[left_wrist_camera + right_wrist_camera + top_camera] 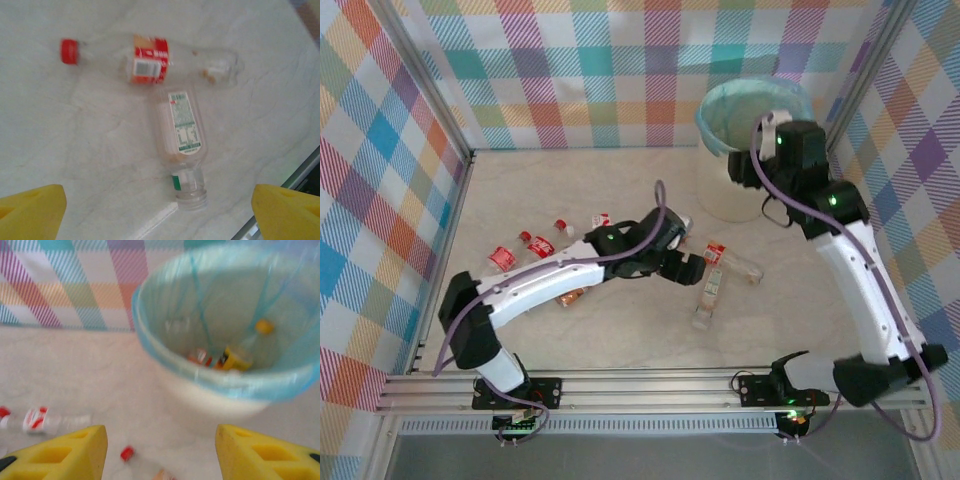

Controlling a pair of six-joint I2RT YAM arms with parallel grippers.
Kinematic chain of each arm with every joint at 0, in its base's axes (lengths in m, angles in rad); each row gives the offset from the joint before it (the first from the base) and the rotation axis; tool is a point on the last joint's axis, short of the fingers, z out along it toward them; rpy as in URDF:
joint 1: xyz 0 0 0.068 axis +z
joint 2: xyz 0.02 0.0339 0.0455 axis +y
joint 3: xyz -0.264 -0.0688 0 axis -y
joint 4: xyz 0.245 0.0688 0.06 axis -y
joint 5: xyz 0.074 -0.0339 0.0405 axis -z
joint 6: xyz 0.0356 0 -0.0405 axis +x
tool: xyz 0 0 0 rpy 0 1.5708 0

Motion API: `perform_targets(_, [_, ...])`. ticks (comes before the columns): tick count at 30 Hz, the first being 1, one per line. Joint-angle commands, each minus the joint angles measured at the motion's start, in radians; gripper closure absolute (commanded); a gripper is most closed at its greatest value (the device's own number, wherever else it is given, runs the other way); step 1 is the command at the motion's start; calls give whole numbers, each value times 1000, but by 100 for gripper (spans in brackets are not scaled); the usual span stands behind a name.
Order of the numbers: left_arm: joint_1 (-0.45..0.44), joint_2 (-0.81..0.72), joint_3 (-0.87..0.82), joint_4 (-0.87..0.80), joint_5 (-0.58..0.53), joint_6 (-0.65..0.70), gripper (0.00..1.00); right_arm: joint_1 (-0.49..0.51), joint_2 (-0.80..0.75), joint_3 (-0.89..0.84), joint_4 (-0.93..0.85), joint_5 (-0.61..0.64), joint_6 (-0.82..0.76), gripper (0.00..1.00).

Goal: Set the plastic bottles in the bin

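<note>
Plainly, the left jaws stand wide apart with nothing between them. Their yellow fingers (32, 212) sit at the lower corners of the left wrist view, above a capless clear bottle (181, 137) whose open mouth points toward them. Its base lies touching or just beside the side of a red-capped clear bottle (150, 62) with a red label. The two form a T near the middle of the tabletop (75, 150).

The right jaws are only partly open and empty, their fingers (65, 455) hanging before the near rim of the bin (150, 345), a white tub lined with a light blue bag (210, 290). Inside it lie a yellow-labelled bottle (235, 357) with a yellow-orange cap and, beside it, something red-labelled (201, 357), too blurred to name.

From above, the bin stands at the tabletop's far right corner. More red-capped bottles (535, 243) lie in a row toward the left edge, with an orange-tinted bottle (570, 297) nearer the arms. The tabletop is pale and marbled; plaid walls (620, 80) in a metal frame (650, 388) enclose it.
</note>
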Motion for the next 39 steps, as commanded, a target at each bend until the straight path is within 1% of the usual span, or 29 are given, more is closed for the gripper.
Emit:
perform_targets(1, [-37, 84, 16, -2, 10, 27, 5, -3, -116, -167, 61, -55, 62, 40])
perform_targets(4, [-62, 169, 56, -9, 22, 54, 5, -3, -226, -293, 43, -32, 60, 37])
perform_targets(7, [-79, 266, 140, -69, 43, 81, 7, -3, -306, -361, -10, -21, 71, 37])
perform_targets(10, [-98, 339, 200, -108, 45, 94, 7, -3, -367, -399, -70, 15, 69, 36])
perform_targets(16, [-111, 426, 235, -104, 40, 72, 9, -4, -452, -430, -115, 62, 47, 34])
perform_targets(24, [-110, 495, 276, -104, 24, 67, 12, -3, -449, -439, -110, 67, 29, 34])
perform_targets(30, [-109, 545, 313, -117, 17, 91, 13, -3, -431, -476, -99, 41, 61, 33])
perform_targets(39, [-109, 551, 330, -126, 22, 117, 26, -3, -431, -482, -110, 42, 67, 32])
